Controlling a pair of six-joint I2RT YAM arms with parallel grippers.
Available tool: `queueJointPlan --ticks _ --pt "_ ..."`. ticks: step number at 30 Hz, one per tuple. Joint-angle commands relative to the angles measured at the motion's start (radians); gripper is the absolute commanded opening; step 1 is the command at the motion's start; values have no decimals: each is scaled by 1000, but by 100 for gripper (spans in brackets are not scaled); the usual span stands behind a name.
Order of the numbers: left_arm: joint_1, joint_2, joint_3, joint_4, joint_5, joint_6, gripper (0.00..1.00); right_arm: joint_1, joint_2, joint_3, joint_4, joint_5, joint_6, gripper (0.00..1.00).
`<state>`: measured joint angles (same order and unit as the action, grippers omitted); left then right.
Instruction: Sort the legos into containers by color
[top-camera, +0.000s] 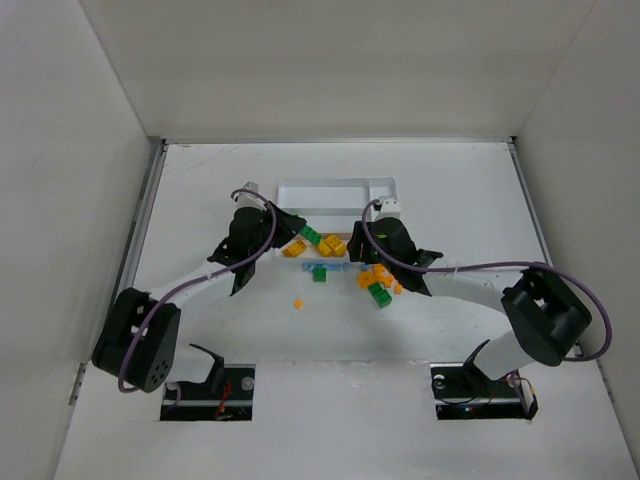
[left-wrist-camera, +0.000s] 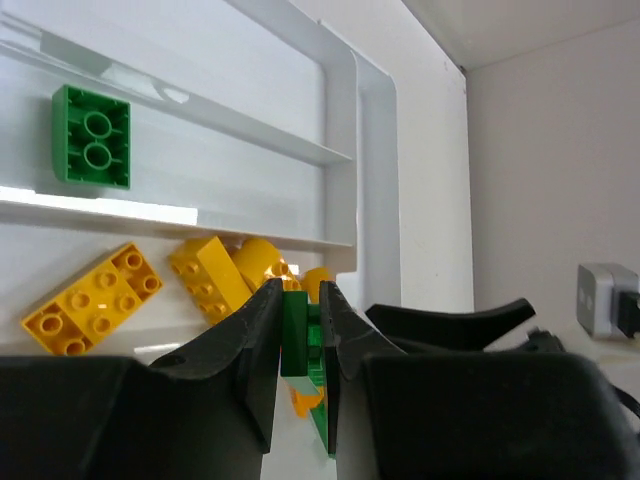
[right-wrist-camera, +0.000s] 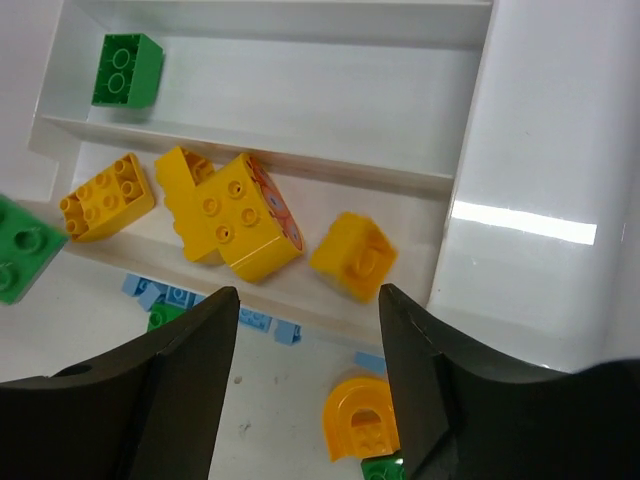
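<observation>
Now the left claw (left-wrist-camera: 300, 300) is clamped on a green brick (left-wrist-camera: 294, 340); the green row (left-wrist-camera: 220, 170) of the tray (left-wrist-camera: 340, 90) lies ahead, beyond its yellow row (left-wrist-camera: 30, 262). The right claw (right-wrist-camera: 307, 298) stands apart.

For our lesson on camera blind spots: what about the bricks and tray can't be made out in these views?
Top external: near part of the tray, hidden under both arms.
Left wrist: most of the green brick, covered by the left end effector clamping it.
Right wrist: curved yellow piece, partly behind the right end effector.
</observation>
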<state>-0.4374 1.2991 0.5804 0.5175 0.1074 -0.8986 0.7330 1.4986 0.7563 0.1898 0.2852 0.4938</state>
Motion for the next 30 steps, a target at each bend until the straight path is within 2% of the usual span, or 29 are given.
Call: queueJointPlan --ticks 1,4,6,7,10,17,24,27,30 --pt "15 52 74 88 -37 27 9 -10 -32 -1 71 28 -1 65" --pt "19 109 111 105 -63 39 9 -19 -92 -60 111 28 8 62" --pt "24 152 137 121 -77 49 9 -24 -129 -103 137 28 26 55" --pt "26 176 148 134 -86 52 9 -24 -145 -124 148 25 37 48" --pt "33 259 183 170 -113 37 9 -19 -170 -146 155 28 51 41" --pt "15 420 246 236 -190 -9 9 -13 -204 -149 148 58 26 41" --pt "-2 473 254 269 -236 -25 12 19 -210 -146 143 85 3 42" --pt "-10 468 248 269 -261 -17 22 22 -199 -140 143 86 2 43" --pt "-11 444 228 269 -270 -7 36 26 -199 -138 142 86 -4 51"
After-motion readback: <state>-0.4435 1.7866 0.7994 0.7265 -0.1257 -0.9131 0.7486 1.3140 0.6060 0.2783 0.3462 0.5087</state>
